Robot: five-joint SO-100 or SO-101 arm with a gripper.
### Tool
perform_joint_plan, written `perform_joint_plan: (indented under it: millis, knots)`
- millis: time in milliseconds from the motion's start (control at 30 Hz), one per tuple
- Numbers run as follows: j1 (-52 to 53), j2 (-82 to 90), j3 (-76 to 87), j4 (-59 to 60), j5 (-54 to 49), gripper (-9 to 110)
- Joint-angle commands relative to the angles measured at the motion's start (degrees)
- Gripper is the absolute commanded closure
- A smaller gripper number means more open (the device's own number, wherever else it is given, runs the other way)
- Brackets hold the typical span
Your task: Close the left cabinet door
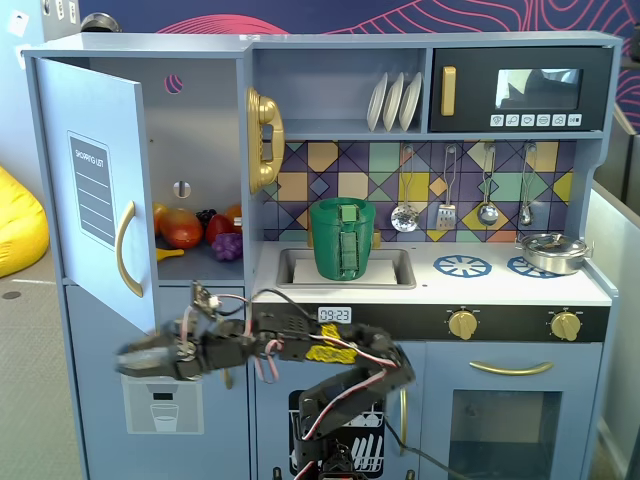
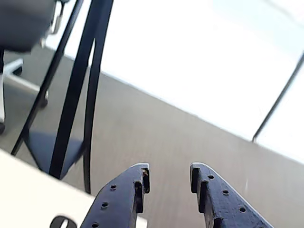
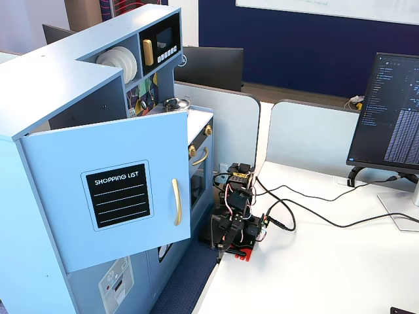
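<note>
- Standing wide open, the left cabinet door (image 1: 100, 195) hangs from its hinge at the left edge of the toy kitchen in a fixed view, with the gold handle (image 1: 124, 249) near its free edge.
- The gripper (image 1: 133, 362) is low, in front of the drawer under the door, and it does not touch the door. In the wrist view its two fingers (image 2: 124, 196) are a little apart and hold nothing.
- I think the step in hand is to reach the outer face of the door. To do it well, the arm should rise to the height of the handle, come to the outer side of the panel close to the free edge, and push slowly toward the cabinet until it is flush.
- Pushing near the hinge would need more force and might slip.
- The open cabinet holds toy fruit (image 1: 198, 229) on its shelf.
- The sink (image 1: 294, 266) holds a green basket (image 1: 342, 238).
- A small metal pot (image 1: 552, 251) stands on the stove at the right.
- White plates (image 1: 394, 101) stand upright on the upper shelf.
</note>
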Motion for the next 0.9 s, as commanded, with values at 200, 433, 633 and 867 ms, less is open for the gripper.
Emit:
perform_joint_plan:
  millis: [200,433,633,867]
  knots:
    - [3.9,-24.3,-28.3,-6.9,-5.5,102]
    - [8.5,-28.0,-31.6,-6.9,-8.1,102]
    - [14.2,-21.7,-23.4,-7.2,-7.2,102]
    - [25.8,-12.2,-12.3,-7.2,-6.1,102]
